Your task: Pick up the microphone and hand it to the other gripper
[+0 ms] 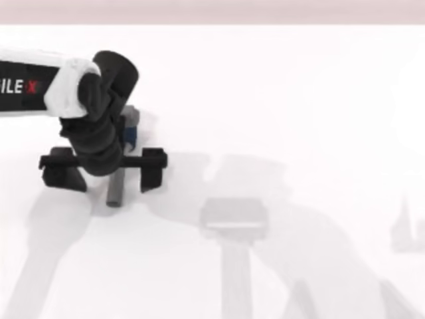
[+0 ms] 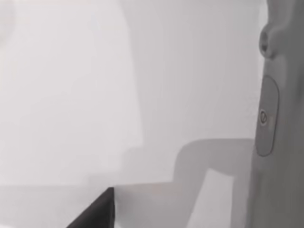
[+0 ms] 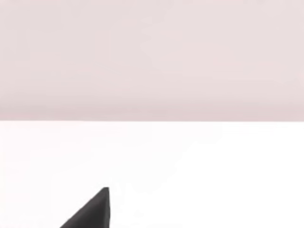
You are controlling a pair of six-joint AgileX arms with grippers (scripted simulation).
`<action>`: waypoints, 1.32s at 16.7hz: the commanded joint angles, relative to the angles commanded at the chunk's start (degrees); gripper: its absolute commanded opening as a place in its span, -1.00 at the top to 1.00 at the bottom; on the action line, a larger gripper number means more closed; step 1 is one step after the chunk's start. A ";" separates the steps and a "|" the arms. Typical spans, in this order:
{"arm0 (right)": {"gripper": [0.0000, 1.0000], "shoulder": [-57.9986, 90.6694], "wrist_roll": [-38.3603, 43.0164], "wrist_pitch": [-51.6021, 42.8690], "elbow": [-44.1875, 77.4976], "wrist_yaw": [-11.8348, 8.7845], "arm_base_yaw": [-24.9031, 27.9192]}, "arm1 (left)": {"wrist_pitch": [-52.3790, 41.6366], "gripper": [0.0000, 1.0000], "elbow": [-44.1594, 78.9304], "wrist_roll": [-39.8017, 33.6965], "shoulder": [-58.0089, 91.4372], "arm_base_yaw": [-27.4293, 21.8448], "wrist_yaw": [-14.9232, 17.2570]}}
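Black left gripper (image 1: 103, 174) on a white arm link with black panel. Between its fingers, microphone (image 1: 119, 159): grey head, navy-blue band below it, plain grey handle. Beneath, white tabletop (image 1: 279, 100) streaked with pale grey shadows. Beyond the tabletop's far edge, pale pink backdrop (image 3: 152, 57).

I'm seeing only "ILE X" in white w/ a red X, prob. part of AgileX, showing on my left arm (image 1: 26, 85).

Left pincer (image 1: 103, 173) spread over microphone (image 1: 117, 185)
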 joint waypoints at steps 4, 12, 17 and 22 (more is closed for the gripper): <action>-1.00 0.00 0.00 0.00 0.00 0.00 0.00 | 0.00 0.51 0.00 0.00 0.00 0.00 0.00; -1.00 0.00 0.00 0.00 0.00 0.00 0.00 | 0.00 1.00 0.00 0.00 0.00 0.00 0.00; -1.00 0.00 0.00 0.00 0.00 0.00 0.00 | -0.67 1.00 1.05 0.10 -2.30 -0.18 0.03; -1.00 0.00 0.00 0.00 0.00 0.00 0.00 | 7.98 1.00 -0.65 2.24 -3.97 -0.07 3.64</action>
